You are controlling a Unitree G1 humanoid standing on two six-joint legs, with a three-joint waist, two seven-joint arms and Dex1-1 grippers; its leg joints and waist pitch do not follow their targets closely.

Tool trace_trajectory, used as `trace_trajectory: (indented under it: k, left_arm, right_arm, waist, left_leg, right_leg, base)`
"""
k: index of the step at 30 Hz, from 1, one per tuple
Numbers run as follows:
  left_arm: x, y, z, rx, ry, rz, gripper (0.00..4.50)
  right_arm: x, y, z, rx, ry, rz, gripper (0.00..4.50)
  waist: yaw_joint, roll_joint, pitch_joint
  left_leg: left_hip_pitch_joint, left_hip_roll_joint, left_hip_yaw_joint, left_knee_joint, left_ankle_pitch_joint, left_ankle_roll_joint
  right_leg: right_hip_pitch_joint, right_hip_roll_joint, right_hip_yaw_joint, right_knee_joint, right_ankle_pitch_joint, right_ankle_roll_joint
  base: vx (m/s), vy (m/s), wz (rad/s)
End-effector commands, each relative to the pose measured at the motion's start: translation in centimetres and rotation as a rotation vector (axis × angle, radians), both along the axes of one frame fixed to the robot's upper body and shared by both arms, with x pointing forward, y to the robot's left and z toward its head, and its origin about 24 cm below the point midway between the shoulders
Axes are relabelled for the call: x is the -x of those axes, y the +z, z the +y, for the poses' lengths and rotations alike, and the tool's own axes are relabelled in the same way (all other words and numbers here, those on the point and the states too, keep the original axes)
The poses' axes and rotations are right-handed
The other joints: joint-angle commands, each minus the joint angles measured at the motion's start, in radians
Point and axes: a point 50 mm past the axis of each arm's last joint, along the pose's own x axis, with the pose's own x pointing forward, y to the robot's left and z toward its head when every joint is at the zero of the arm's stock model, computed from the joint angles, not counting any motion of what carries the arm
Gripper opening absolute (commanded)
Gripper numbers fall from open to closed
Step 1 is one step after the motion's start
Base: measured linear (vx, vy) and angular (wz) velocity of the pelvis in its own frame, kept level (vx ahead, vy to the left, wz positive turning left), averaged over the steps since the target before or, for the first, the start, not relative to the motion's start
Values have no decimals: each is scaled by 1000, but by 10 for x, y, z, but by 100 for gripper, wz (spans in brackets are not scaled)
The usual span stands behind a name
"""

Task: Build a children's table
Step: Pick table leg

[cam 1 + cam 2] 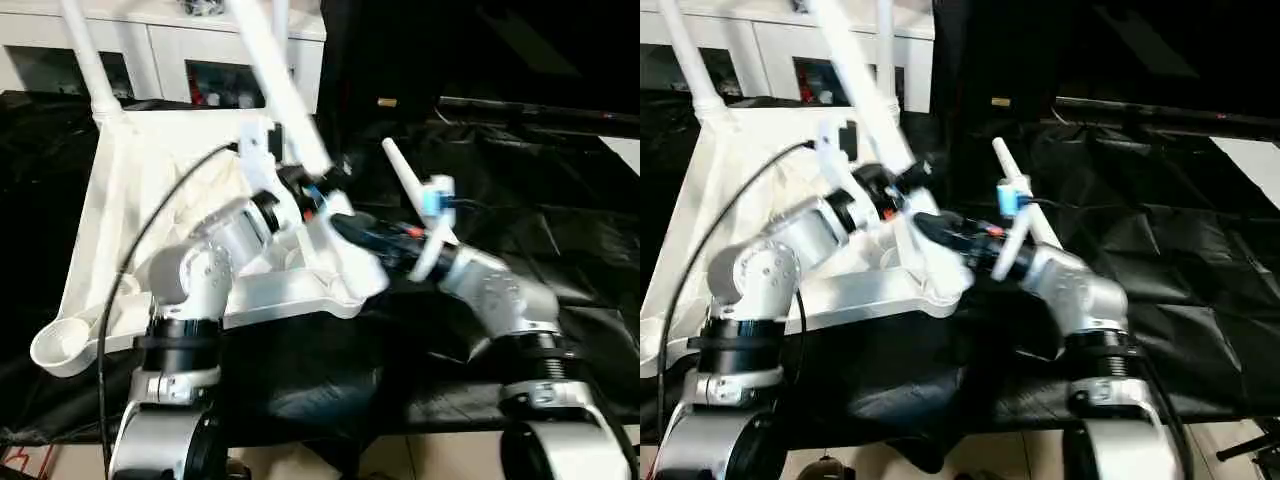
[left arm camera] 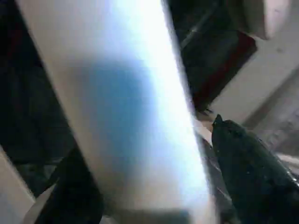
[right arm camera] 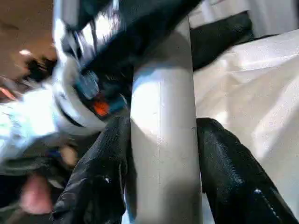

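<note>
Gripping one table leg [image 3: 161,140]: right tool [image 3: 161,186] clenched, left tool [image 2: 154,186] released around it.

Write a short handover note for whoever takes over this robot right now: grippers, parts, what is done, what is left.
Right gripper: shut on the tilted leg, one finger on each side.
Left gripper: at the same leg, close above the right gripper.
Table top: lies upside down on the black cloth.
Done: far-left leg stands in its corner; a second leg rises at the far edge.
Left: the tilted leg is not upright, and the grippers hide its foot, so check that it is seated. The near-left socket is empty and needs a leg.
</note>
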Motion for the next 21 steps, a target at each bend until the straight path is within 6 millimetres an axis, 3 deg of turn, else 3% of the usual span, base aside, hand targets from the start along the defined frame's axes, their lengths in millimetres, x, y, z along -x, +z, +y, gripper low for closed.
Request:
trace_trajectory:
  k: [1, 7, 14, 21]
  left_arm:
    - [-5, 2, 1, -6, 58, 31, 300]
    - [-15, 3, 13, -29, 210, 65, 263]
    - [-14, 3, 9, -17, 201, 70, 217]
    - [-15, 5, 8, -10, 200, 53, 199]
  right_arm:
    - [-8, 9, 3, 76, -81, -67, 183]
    - [-8, 20, 21, 147, -87, -124, 183]
    - [-7, 22, 26, 160, -101, -148, 183]
    - [-7, 22, 24, 189, -112, -150, 183]
  waist:
    - [3, 2, -81]
    - [4, 5, -84]
    - [4, 6, -83]
    - [3, 5, -82]
  left_leg:
    - [11, 16, -2, -62, -184, 3]
    - [14, 20, -3, -65, -170, 7]
    - [14, 22, -2, -68, -174, 6]
    - [14, 21, -1, -67, -179, 4]
  right_leg:
    - [69, -64, 44, -95, -372, -59]
    - [69, -62, 46, -88, -302, -75]
    - [73, -66, 49, -84, -249, -108]
    - [75, -66, 50, -87, -274, -94]
  base:
    - [0, 0, 0]
    - [0, 0, 0]
    - [0, 0, 0]
    - [0, 0, 0]
